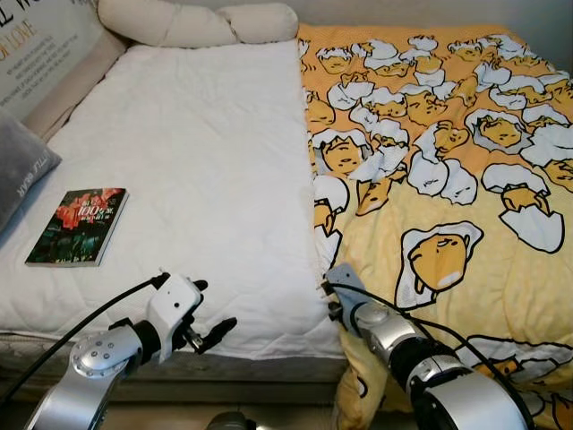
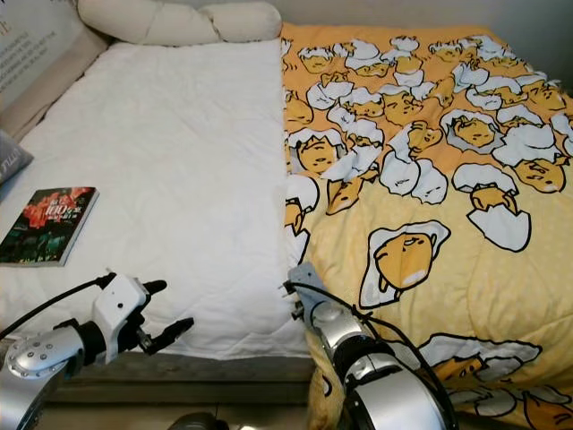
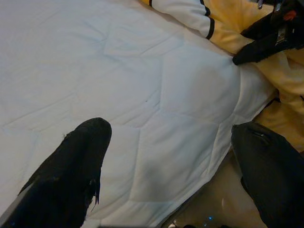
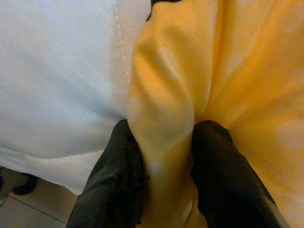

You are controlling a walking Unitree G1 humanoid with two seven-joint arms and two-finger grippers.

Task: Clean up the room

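Note:
A yellow blanket [image 1: 448, 179] printed with egg cartoons covers the right half of the bed. The left half is bare white quilted bedding [image 1: 197, 161]. My right gripper [image 4: 164, 137] is at the blanket's near left edge, by the foot of the bed, shut on a raised fold of the yellow cloth. From the head, that gripper [image 1: 329, 288] sits where the blanket meets the white bedding. My left gripper [image 1: 215, 306] hovers open over the near edge of the white bedding, holding nothing. Its wrist view has the two fingers [image 3: 80, 161] spread wide above the quilt.
A book [image 1: 79, 226] with a dark red cover lies on the white bedding at the left. A grey pillow [image 1: 18, 175] rests at the far left. Cream bolster pillows [image 1: 197, 22] lie along the far end. Bare floor [image 3: 223, 199] runs below the bed's near edge.

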